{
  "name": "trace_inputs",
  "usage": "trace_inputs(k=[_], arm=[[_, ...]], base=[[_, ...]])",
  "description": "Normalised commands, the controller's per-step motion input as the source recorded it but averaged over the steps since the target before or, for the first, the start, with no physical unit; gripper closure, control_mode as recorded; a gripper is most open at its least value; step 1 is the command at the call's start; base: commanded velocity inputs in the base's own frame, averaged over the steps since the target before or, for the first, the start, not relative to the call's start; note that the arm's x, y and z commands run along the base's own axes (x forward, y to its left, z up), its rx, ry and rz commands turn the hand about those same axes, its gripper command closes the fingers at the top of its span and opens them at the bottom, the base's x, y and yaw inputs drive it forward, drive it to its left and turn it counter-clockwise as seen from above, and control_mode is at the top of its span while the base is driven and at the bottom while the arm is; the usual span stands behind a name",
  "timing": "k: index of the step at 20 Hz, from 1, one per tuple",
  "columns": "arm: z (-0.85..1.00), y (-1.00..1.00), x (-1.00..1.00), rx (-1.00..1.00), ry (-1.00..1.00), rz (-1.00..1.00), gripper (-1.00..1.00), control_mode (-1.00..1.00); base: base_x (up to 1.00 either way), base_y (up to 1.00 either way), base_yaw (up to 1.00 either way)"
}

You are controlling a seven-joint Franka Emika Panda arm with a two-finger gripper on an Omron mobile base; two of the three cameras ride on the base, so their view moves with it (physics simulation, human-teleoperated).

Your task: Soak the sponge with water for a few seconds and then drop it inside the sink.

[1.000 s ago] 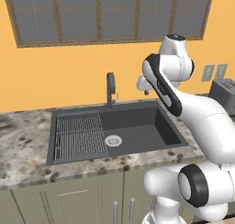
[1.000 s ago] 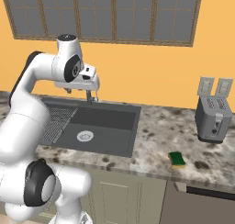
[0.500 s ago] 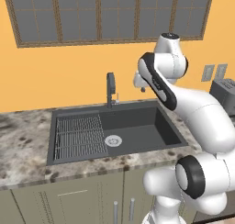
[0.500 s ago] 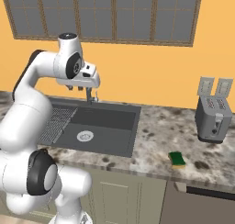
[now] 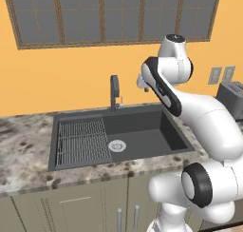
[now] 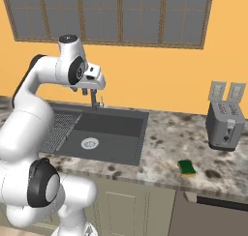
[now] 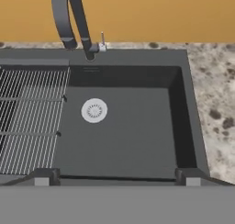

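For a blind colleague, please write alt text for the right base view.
A white robot arm holds its open gripper above the dark sink, near the faucet. A green sponge lies on the speckled counter to the right, before a toaster.

The green-and-yellow sponge (image 6: 187,167) lies flat on the counter, well apart from the dark grey sink (image 6: 127,153) at its 10 o'clock.

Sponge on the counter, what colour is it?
Green sponge with a yellow layer, best in the right base view.
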Motion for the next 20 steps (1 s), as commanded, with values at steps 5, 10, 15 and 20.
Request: trace_inputs(k=[5, 10, 15, 20], arm=[[-0.11, -0.06, 0.15, -0.02, -0.15, 0.0, -1.0, -1.0], [-0.21, -0.01, 0.01, -0.01, -0.18, 0.0, -1.0, -1.0], [-0.34, 0.0, 0.0, -0.04, -0.22, 0.0, -1.0, -1.0], [-0.25, 0.0, 0.0, -0.07, -0.27, 0.0, -1.0, -1.0]], base=[[0.0, 0.0, 0.0], [0.0, 0.0, 0.0], [0.0, 0.0, 0.0], [0.0, 0.0, 0.0]])
